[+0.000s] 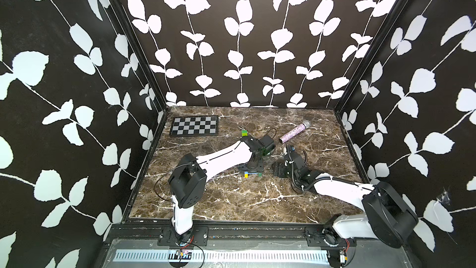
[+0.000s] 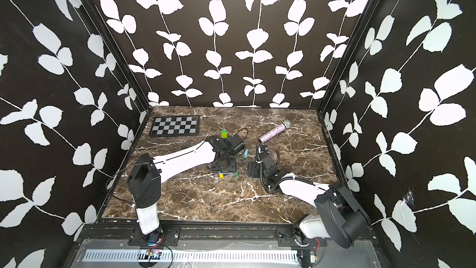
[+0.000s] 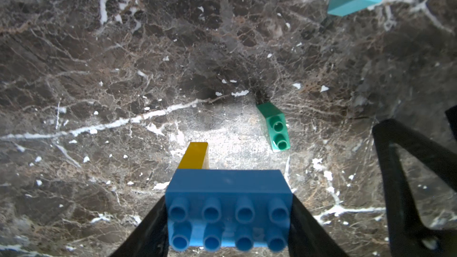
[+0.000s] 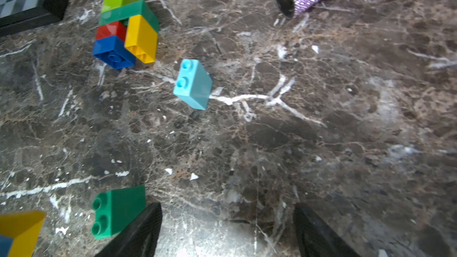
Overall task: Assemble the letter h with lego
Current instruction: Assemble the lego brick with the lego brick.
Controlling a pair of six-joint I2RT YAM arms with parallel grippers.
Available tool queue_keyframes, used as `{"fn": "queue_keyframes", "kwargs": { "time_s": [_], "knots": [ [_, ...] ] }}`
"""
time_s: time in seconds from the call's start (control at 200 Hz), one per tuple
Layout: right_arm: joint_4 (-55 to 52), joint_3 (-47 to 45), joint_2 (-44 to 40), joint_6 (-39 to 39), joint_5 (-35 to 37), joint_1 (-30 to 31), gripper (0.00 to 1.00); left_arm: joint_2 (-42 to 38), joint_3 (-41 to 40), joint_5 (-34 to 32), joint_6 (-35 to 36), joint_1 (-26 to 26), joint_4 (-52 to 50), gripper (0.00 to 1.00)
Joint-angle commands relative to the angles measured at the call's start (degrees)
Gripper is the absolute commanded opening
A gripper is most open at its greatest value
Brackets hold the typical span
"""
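Left hand was clamped on blue brick, mid-frame in both top views, yellow brick against it. Right hand stood apart just right of there. Green brick lay between them on table.

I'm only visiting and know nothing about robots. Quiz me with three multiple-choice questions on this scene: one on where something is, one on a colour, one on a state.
1. Where does the chequered board lie on the table?
A) far end, robot's left
B) near edge
C) dead centre

2. What colour is the brick in the left gripper?
A) red
B) blue
C) lime

3. How is the right gripper?
A) shut tight, empty
B) shut on a brick
C) open, empty

Answers:
1 A: both top views show it in the far left corner.
2 B: the left wrist view shows a blue studded brick between the fingers.
3 C: the right wrist view shows its jaws apart over bare table.
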Motion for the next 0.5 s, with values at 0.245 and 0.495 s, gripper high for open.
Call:
{"fn": "queue_keyframes", "kwargs": {
  "time_s": [0.245, 0.495],
  "knots": [
    [-0.75, 0.88, 2.04, 4.08, 0.37, -2.16, 0.82, 4.80, 4.65, 2.72, -8.47, 0.03, -2.62, 0.02],
    [0.55, 0.59, 3.17, 5.54, -2.47, -2.99, 0.82, 5.48, 4.71, 1.34, -10.69, -0.01, -1.62, 0.04]
  ]
}}
